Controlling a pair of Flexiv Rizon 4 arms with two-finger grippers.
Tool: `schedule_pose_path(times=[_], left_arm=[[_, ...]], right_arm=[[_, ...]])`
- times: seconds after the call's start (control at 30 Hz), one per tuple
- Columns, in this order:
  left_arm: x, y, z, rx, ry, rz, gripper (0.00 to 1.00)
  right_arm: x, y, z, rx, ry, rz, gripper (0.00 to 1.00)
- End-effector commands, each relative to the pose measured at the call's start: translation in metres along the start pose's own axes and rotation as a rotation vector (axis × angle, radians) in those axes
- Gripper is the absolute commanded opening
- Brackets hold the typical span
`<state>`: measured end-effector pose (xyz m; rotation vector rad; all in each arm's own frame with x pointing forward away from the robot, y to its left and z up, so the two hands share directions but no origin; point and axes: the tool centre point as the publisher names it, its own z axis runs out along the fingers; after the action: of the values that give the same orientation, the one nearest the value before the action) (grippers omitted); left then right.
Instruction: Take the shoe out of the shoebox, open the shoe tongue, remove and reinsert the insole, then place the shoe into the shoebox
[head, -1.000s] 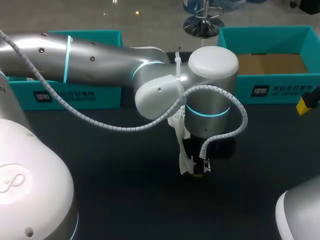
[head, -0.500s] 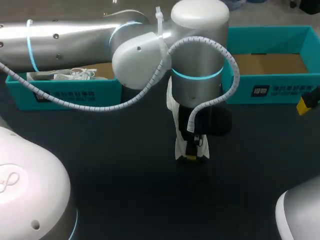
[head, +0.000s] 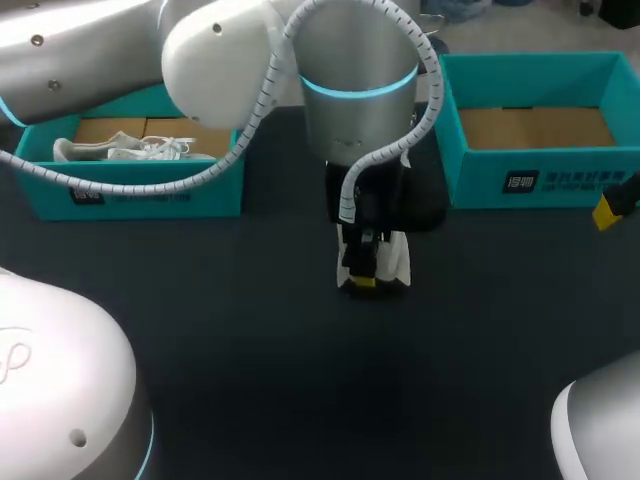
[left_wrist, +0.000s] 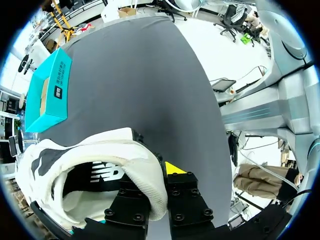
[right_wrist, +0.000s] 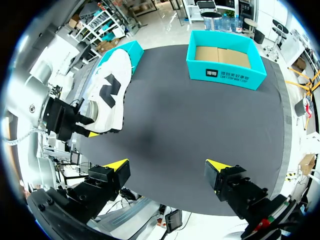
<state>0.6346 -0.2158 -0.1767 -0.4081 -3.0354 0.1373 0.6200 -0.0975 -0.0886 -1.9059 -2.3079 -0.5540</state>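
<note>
A white shoe (left_wrist: 95, 165) with a black logo is gripped by its heel collar in my left gripper (left_wrist: 157, 187), one finger inside the opening and one outside. In the head view the left gripper (head: 362, 272) and the shoe (head: 397, 262) are over the dark table between the two teal boxes, mostly hidden under the arm. The right wrist view shows the shoe (right_wrist: 111, 87) held level, toe toward the left shoebox (right_wrist: 127, 50). My right gripper (right_wrist: 166, 169) is open with nothing between its fingers, well back from the shoe, and shows at the right edge (head: 612, 208) in the head view.
The left teal shoebox (head: 130, 190) holds another white shoe with loose laces (head: 120, 150). The right teal box (head: 540, 180) shows only its cardboard floor (right_wrist: 222, 56). Dark tabletop (head: 300, 380) lies in front of the shoe.
My left arm has lifted the shoe nearly straight up, high above the table, and its wrist has swung up and left, uncovering the left shoebox. The right gripper has stayed put.
</note>
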Motion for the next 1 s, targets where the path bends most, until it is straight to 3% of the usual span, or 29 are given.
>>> schedule_pose_path(times=[0.03,0.7,1.0], left_arm=[[0.002,0.003,-0.002,0.005,-0.006,0.0,0.0],[0.002,0.003,-0.002,0.005,-0.006,0.0,0.0],[-0.052,0.073,-0.042,0.031,0.053,-0.034,0.0]], right_arm=[[0.0,0.003,-0.001,0.006,-0.001,0.001,1.0],[0.0,0.003,-0.001,0.006,-0.001,0.001,1.0],[0.0,0.003,-0.001,0.006,-0.001,0.001,1.0]])
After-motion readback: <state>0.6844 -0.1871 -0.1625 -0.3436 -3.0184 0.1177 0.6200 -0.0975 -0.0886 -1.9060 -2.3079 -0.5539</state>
